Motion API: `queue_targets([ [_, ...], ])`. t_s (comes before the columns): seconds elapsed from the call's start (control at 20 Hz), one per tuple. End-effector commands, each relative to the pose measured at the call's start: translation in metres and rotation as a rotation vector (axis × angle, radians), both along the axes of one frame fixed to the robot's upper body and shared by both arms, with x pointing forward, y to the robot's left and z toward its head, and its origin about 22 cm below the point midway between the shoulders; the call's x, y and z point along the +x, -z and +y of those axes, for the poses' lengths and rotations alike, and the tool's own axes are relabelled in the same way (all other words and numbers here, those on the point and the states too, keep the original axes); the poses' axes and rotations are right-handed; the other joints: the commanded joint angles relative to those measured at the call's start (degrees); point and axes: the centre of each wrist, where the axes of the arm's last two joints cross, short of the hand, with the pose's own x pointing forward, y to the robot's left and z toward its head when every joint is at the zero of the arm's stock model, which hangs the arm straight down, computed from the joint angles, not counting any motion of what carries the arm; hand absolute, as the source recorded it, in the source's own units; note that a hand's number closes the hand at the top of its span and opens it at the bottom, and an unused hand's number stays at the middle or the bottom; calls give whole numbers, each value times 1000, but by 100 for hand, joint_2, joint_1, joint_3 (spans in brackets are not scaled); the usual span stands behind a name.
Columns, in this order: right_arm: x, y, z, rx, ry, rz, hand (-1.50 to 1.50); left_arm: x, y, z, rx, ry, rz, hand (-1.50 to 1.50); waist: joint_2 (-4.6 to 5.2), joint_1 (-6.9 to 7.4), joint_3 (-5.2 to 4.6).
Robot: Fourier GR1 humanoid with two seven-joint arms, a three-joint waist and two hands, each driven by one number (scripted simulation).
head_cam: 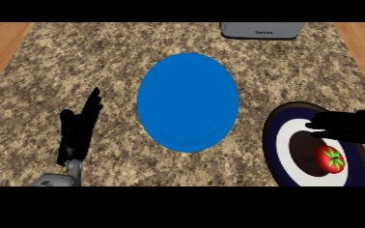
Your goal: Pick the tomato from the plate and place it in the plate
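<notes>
So there are two plates on the speckled granite counter point(85, 58). The big blue plate point(188, 101) sits dead centre of the frame with nothing in it. The other one, a dark-rimmed plate point(271, 142) with a white ring and a brown middle, is down in the lower right corner, partly cut off by the frame's edge. The tomato point(331, 158) is in that one, red with a green star-shaped top, lying on the brown middle towards the plate's right side.

The right hand point(343, 125) comes in from the right edge over the dark-rimmed plate, just above the tomato in the frame. Its fingers point left, fairly straight, and it has hold of nothing, so the tomato is just lying there uncovered.

The left hand point(77, 128) is parked at lower left, fingers straight and pointing up, nothing in it, well apart from both plates.

Also a grey appliance point(260, 30) sits at the top edge, right of centre.
</notes>
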Motion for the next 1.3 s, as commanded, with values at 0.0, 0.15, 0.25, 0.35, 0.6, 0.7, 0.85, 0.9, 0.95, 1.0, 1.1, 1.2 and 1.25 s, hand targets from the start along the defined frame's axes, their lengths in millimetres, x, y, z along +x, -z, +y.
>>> queue_targets([
  [0.0, 13, 20, 1, -29, -115, 105, -150, 0, 2, -16, 1, -3, 2, 0, 3, 19, 0],
  [0.15, 10, 13, -14, -28, -120, 112, -150, -8, 4, 10, 11, -4, 21, 0, -20, -63, -6],
  [0.25, 11, 27, -13, -25, -126, 101, -150, 6, -3, 3, 10, -18, 5, 0, -14, -80, -4],
  [0.35, 5, 44, -2, -35, -137, 99, -150, -12, 5, -5, -1, -2, 11, 0, -30, -88, -5],
  [0.6, 27, 42, 4, -52, -147, 80, -150, -15, 1, -6, 4, -10, 17, 0, -23, -29, -3],
  [0.7, 25, 54, 12, -48, -160, 96, -150, 4, 9, -10, -22, -23, 30, 0, -13, -90, -6],
  [0.85, 12, 65, -5, -57, -150, 115, -150, -5, 2, -3, 3, -33, 1, 0, -26, -94, -5],
  [0.9, 15, 62, 0, -61, -154, 123, -150, -2, -6, 11, 22, -24, 2, 0, -30, -95, -6],
  [0.95, 20, 68, 3, -59, -141, 126, -150, 5, -20, 9, 19, -31, -12, 0, -25, -75, -3],
  [1.0, 16, 68, -5, -60, -153, 118, -150, 4, -8, 4, -8, -8, 26, 0, -22, -98, -5],
  [1.1, 28, 69, 17, -81, -159, 115, -150, 4, -10, 2, 1, -19, 3, 0, -25, -81, -5],
  [1.2, 27, 56, 9, -85, -160, 111, -150, 0, 1, 19, 14, -11, -8, 0, -30, -117, -9],
  [1.25, 17, 65, -2, -81, -150, 119, -150, -5, -3, 6, -16, 2, 2, 0, -33, -114, -7],
])
